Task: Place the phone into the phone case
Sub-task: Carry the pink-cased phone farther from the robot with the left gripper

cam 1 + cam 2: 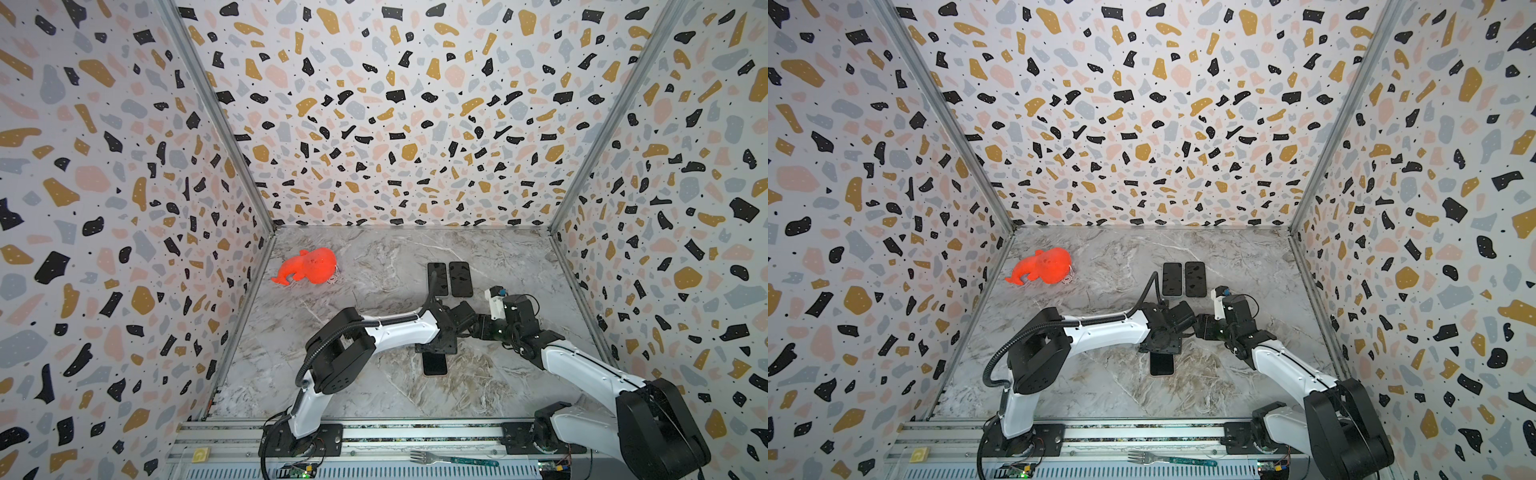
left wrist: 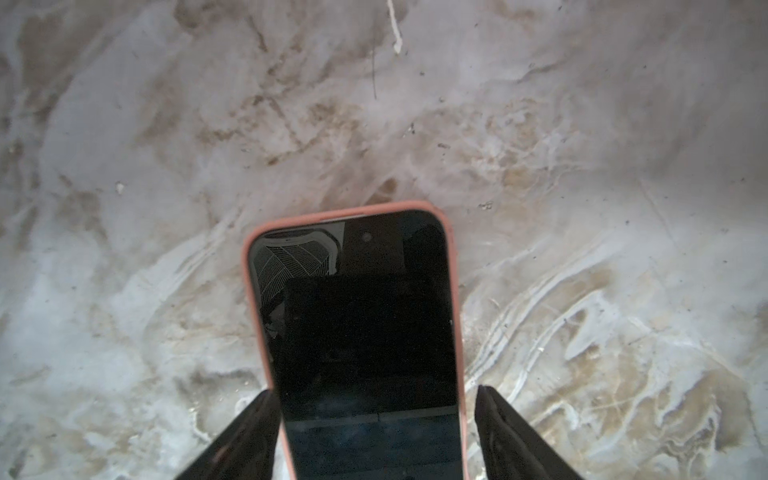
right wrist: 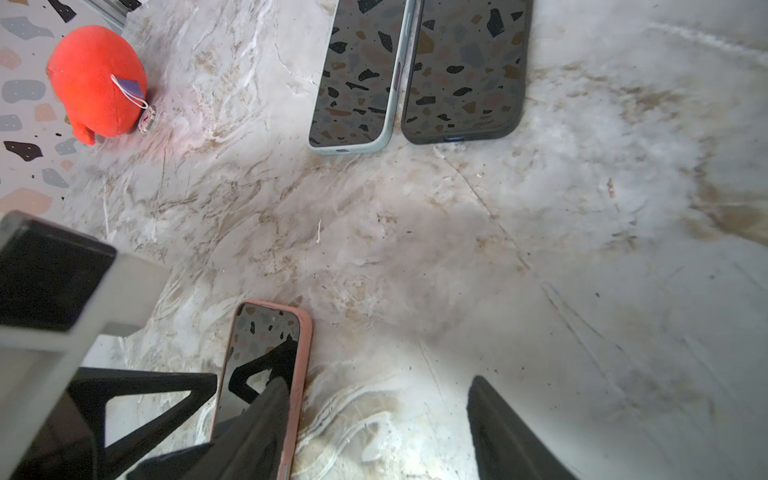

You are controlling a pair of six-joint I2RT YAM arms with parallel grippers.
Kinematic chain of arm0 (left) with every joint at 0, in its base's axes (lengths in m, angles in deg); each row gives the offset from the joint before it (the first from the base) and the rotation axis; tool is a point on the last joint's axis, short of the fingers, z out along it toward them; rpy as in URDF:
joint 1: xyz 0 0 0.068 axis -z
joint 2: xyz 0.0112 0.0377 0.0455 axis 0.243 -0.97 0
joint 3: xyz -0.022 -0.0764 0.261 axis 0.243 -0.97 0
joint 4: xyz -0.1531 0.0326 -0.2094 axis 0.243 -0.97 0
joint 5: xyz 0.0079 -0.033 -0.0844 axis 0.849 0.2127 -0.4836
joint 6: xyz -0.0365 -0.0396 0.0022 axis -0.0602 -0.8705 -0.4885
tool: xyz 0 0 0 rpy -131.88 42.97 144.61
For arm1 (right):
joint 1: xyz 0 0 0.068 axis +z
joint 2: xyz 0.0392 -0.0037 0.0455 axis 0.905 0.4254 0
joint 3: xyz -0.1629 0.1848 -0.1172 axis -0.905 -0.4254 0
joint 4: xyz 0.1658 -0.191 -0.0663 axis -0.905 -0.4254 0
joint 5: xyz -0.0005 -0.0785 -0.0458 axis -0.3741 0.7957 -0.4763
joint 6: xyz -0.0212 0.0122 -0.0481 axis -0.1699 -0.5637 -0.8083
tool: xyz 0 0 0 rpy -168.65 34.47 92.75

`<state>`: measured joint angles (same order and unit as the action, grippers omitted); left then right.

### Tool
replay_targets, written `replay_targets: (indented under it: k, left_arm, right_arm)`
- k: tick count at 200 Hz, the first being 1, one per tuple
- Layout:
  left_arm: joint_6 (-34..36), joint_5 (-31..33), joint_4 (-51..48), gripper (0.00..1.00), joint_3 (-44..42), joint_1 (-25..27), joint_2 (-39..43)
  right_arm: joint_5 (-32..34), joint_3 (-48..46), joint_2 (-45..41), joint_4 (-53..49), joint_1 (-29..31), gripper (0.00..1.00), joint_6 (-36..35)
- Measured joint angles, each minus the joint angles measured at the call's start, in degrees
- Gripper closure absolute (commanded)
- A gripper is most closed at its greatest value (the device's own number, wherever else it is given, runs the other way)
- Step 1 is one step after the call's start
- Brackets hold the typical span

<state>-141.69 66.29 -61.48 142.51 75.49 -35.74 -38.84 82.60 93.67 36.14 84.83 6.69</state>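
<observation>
Both top views are bright, with even, diffuse light from overhead and no hard shadows. Only a faint soft shade lies on the marble surface (image 1: 374,291) beneath the arms (image 1: 399,330). The patterned walls (image 1: 104,166) bow and stretch toward the frame edges: wide-angle distortion. The orange plush toy (image 1: 309,266) is oversaturated, its detail lost.

Left wrist view: the surface is hazy and soft near the upper edge. The phone (image 2: 357,332) screen is dark and mirrors a pale gridded shape at its upper left. The jaws at the bottom edge are blurred.

Right wrist view: the two cased phones (image 3: 361,79) reflect the wall pattern. The right of the frame is pale and washed out. The dark parts at lower left are out of focus.
</observation>
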Motion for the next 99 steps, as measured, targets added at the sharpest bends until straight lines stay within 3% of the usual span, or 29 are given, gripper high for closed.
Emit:
replay_targets:
  k: [39,48,56,99]
  left_arm:
    - [0.04,-0.24,-1.22,0.17,0.61,0.26,-0.74]
    - [0.04,-0.24,-1.44,0.17,0.85,0.26,-0.74]
    - [0.04,-0.24,-1.55,0.17,1.05,0.24,-0.74]
    - [0.07,-0.15,-2.32,0.17,1.73,0.24,-0.74]
  right_arm:
    - [-1.73,-1.7,-0.09,0.37,-1.66,0.21,-0.02]
    - [-2.03,-1.95,-0.09,0.46,-1.84,0.14,0.0]
    - [-2.25,-2.03,-0.09,0.48,-1.97,0.0,-0.09]
    - [-2.54,-2.05,-0.46,0.74,-2.05,0.01,0.0]
